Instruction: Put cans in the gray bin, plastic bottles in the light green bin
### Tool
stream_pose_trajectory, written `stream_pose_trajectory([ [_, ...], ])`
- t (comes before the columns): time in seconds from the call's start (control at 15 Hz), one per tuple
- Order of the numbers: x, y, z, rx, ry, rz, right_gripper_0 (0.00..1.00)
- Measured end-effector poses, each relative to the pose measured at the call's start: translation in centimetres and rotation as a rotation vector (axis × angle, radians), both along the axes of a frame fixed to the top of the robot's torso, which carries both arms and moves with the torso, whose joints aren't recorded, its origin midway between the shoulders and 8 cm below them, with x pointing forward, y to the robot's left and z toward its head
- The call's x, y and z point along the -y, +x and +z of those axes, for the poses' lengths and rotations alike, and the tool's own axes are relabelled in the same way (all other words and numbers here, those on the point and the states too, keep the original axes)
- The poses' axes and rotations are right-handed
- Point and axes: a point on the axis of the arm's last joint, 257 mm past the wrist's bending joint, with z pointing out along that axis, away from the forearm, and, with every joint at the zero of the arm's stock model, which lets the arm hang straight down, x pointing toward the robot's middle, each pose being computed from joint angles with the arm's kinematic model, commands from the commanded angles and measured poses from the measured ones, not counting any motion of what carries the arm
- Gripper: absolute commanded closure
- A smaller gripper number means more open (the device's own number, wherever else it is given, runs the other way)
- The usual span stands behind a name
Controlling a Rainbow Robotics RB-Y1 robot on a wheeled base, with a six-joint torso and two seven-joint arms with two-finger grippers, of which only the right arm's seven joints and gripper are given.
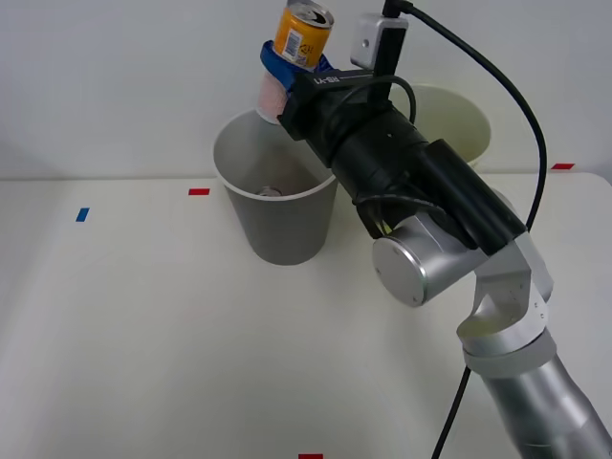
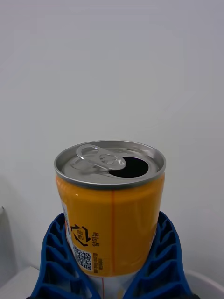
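An orange can (image 1: 302,34) with a pink lower part and an opened silver pull-tab top (image 2: 110,163) is held in the air above the far rim of the gray bin (image 1: 277,225). My right gripper (image 1: 287,72) is shut on the can, its blue ribbed fingers (image 2: 58,261) clasping both sides of the can's lower half. Inside the gray bin lies a small silver-topped object (image 1: 268,191). The light green bin (image 1: 457,124) stands behind my arm, mostly hidden by it. No plastic bottles are in view.
The bins stand at the back of a white table (image 1: 143,335) near a white wall. Small red (image 1: 199,191) and blue (image 1: 82,214) tape marks lie on the table. My arm (image 1: 430,239) crosses the right side.
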Motion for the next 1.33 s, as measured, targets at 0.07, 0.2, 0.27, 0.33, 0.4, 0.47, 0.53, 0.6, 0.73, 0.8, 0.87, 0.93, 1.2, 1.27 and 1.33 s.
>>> stream_pose_trajectory([
  [0.07, -0.4, 0.7, -0.3, 0.014, -0.041, -0.014, 1.00],
  [0.2, -1.1, 1.8, -1.9, 0.026, -0.123, -0.048, 1.00],
  [0.27, -1.4, 2.0, -2.2, 0.030, -0.141, -0.054, 1.00],
  [0.33, -1.6, 2.1, -2.4, 0.031, -0.151, -0.057, 1.00],
  [0.4, -1.7, 2.1, -2.6, 0.032, -0.157, -0.057, 1.00],
  [0.47, -1.9, 2.0, -2.7, 0.032, -0.158, -0.056, 0.96],
  [0.53, -1.9, 2.0, -2.6, 0.034, -0.156, -0.055, 0.91],
  [0.6, -2.0, 2.0, -2.5, 0.034, -0.152, -0.054, 0.88],
  [0.73, -2.0, 1.9, -2.5, 0.032, -0.144, -0.052, 0.85],
  [0.8, -2.1, 1.9, -2.4, 0.032, -0.142, -0.051, 0.85],
  [0.87, -2.1, 1.9, -2.3, 0.032, -0.140, -0.050, 0.85],
  [0.93, -2.2, 1.9, -2.2, 0.035, -0.139, -0.049, 0.82],
  [1.2, -2.4, 1.8, -2.1, 0.034, -0.136, -0.041, 0.00],
  [1.27, -2.4, 1.7, -2.1, 0.031, -0.135, -0.039, 0.00],
  [1.33, -2.5, 1.7, -2.2, 0.029, -0.133, -0.037, 0.00],
])
